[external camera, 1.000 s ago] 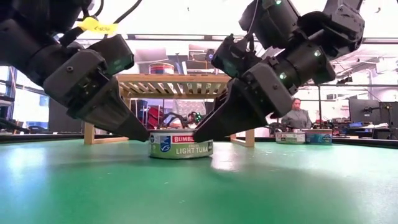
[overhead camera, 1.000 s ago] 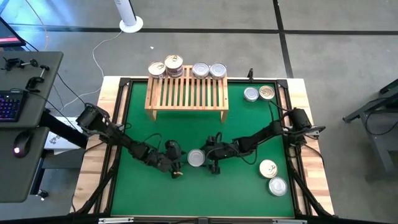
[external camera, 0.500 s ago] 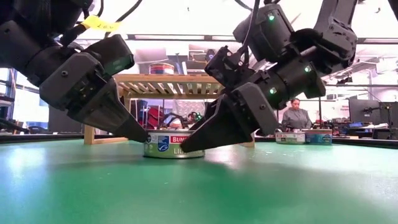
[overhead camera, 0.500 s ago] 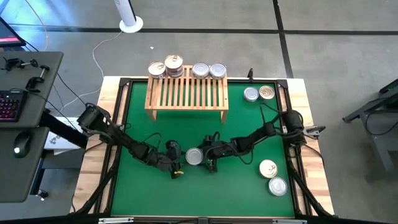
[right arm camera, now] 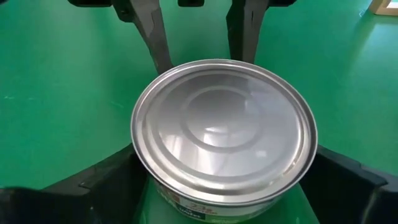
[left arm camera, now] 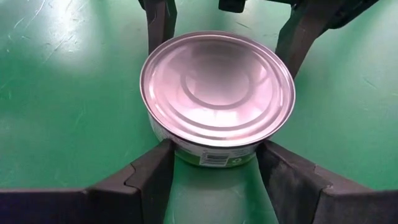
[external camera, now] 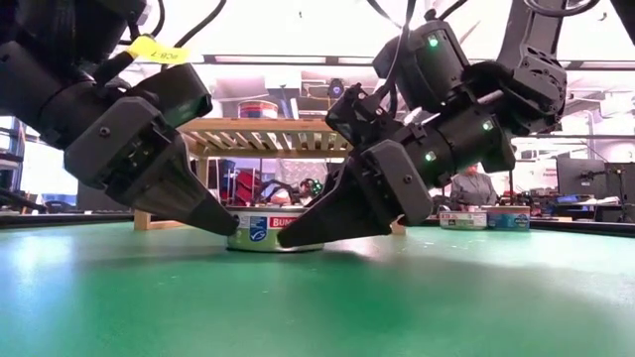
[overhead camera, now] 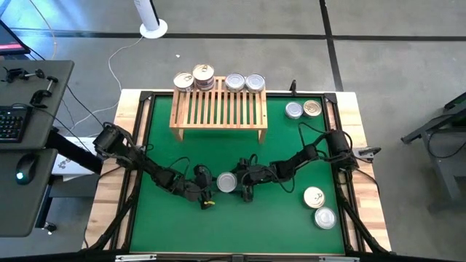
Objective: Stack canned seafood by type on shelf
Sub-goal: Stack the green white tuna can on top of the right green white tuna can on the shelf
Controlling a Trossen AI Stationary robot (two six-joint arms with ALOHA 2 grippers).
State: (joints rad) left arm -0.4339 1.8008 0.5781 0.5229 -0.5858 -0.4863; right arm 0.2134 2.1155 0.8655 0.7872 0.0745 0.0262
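Note:
A silver-lidded tin [overhead camera: 227, 183] with a Bumble Bee label [external camera: 260, 234] stands upright on the green mat [overhead camera: 160, 138] between my two grippers. My left gripper [overhead camera: 215, 187] is open at the tin's left side. Its fingertips [left arm camera: 163, 163] sit close against the tin's wall; whether they touch does not show. My right gripper [overhead camera: 237, 184] is open and straddles the tin from the right. The light-wood shelf [overhead camera: 218, 109] stands at the far side. Several tins [overhead camera: 234, 82] sit along its far edge, one pair stacked [overhead camera: 203, 73]. My right gripper is open around the tin's round wall [right arm camera: 186, 202], one finger [right arm camera: 115, 177] on each side. It comes in low, slanting down from the table's right. The tin reaches well back between the fingers and stands flat on the mat.
Two tins [overhead camera: 303, 109] stand at the far right of the mat and two more [overhead camera: 319, 207] at the near right. A raised black frame [overhead camera: 142, 116] edges the mat. A person [external camera: 474, 186] sits in the room behind the table.
My right gripper has moved toward the table's left, and the tin has slid a little left along the mat with it, ending close against my left gripper's fingertips. The tin has stayed upright.

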